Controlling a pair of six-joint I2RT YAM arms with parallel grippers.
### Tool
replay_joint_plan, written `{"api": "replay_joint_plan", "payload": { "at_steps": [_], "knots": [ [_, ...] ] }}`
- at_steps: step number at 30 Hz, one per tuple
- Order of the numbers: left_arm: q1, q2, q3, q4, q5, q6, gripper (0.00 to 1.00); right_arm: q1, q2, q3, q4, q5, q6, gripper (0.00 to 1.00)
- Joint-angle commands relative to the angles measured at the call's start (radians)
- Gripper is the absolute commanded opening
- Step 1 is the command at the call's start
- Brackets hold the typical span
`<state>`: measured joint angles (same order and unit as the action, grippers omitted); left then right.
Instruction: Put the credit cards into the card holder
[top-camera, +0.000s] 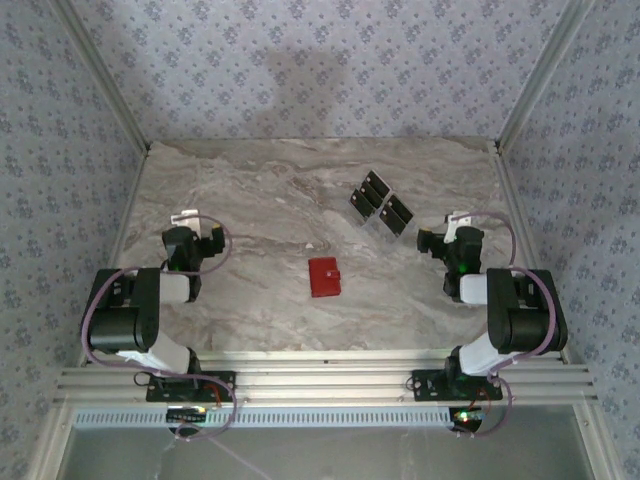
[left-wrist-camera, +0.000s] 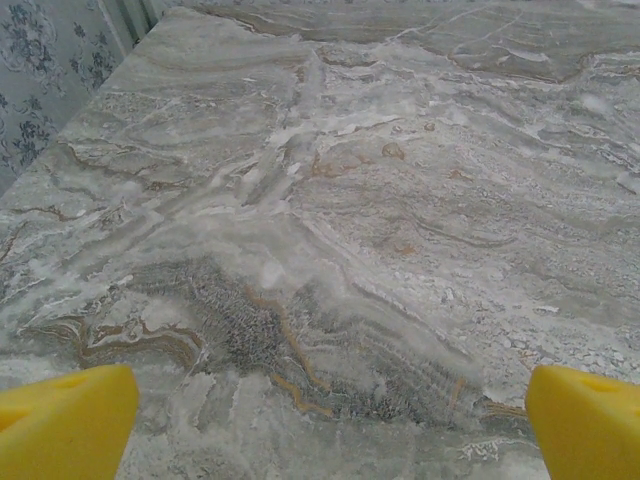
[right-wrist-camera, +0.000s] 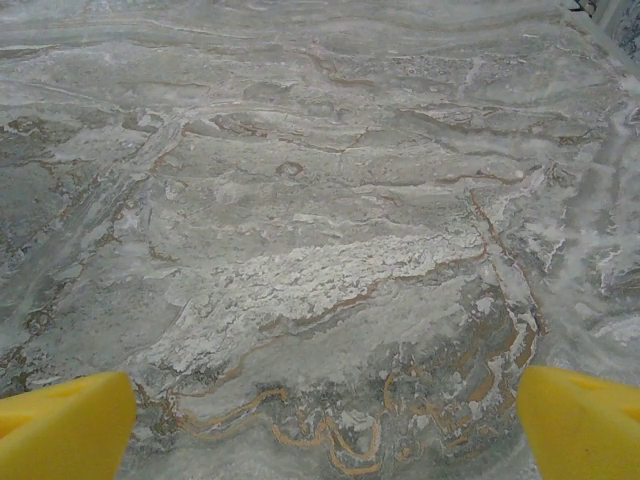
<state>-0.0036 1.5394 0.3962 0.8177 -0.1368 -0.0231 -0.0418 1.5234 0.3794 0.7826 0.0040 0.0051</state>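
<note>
A small red card holder (top-camera: 324, 277) lies folded shut near the middle of the marble table (top-camera: 260, 190). Several black credit cards (top-camera: 380, 204) lie close together behind it and to the right. My left gripper (top-camera: 197, 236) rests at the left side of the table, well left of the card holder. My right gripper (top-camera: 445, 238) sits at the right side, just right of the cards. In each wrist view the yellow fingertips (left-wrist-camera: 65, 420) (right-wrist-camera: 580, 420) stand far apart over bare marble, so the left gripper (left-wrist-camera: 330, 425) and the right gripper (right-wrist-camera: 325, 420) are open with nothing between them.
Patterned fabric walls (top-camera: 320, 70) enclose the table at the back and sides, with metal posts (top-camera: 535, 80) at the corners. An aluminium rail (top-camera: 320, 380) runs along the near edge where the arm bases are bolted.
</note>
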Motion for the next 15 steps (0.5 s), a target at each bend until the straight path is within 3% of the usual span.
{"api": "replay_joint_plan", "payload": {
  "at_steps": [1, 15],
  "knots": [
    [0.005, -0.001, 0.016, 0.005, 0.022, -0.012, 1.00, 0.019, 0.001, 0.007, 0.044, 0.042, -0.034, 1.00],
    [0.004, -0.002, 0.012, 0.012, 0.019, -0.011, 1.00, 0.011, 0.002, 0.012, 0.036, 0.023, -0.031, 1.00]
  ]
}}
